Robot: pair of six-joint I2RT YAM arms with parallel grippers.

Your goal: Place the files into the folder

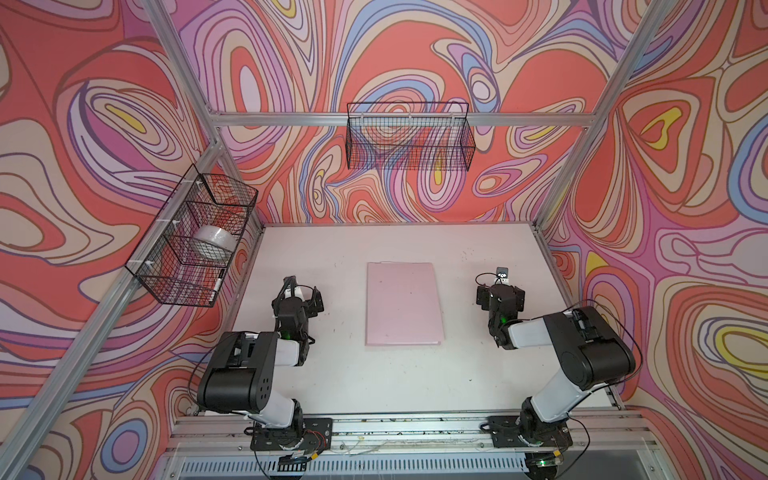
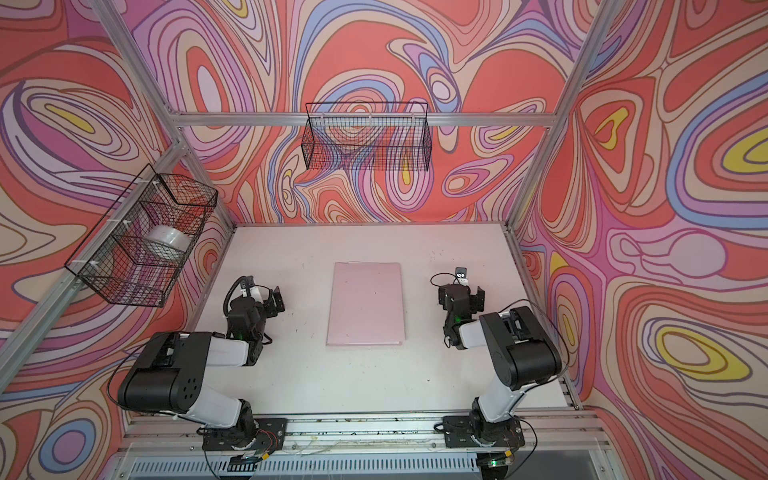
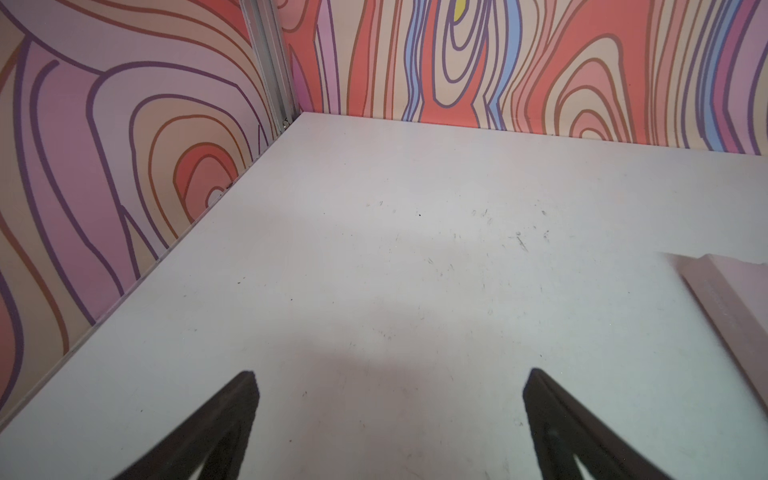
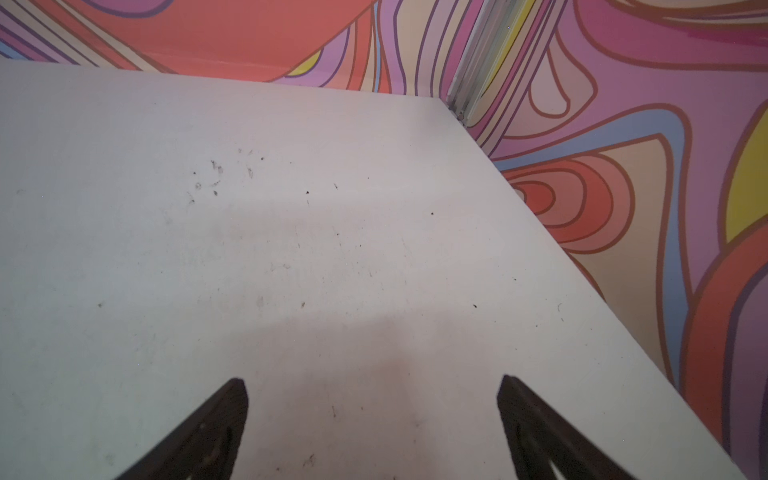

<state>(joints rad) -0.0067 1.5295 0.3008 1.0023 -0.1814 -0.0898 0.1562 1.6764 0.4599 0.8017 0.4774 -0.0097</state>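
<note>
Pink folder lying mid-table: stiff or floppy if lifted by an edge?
Probably floppy: the folder looks thin, so a lifted edge would likely bend or just fall open. It lies flush on the smooth table, so pushed it would likely slide, not tip.

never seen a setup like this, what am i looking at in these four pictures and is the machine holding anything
It is two black-and-white robot arms fixed to the front edge of a white table. Two pictures come from a paired camera overhead. In both top views the left gripper and the right gripper sit either side of a thin, flat, closed pale-pink rectangular folder. The other two pictures come from a camera on each wrist. The dark prongs there are the gripper's own fingers, spread open above the table and holding nothing. No loose paper sheets are in view. A black wire basket on the left wall holds a white tape roll. A second black wire basket hangs on the back wall.
</note>
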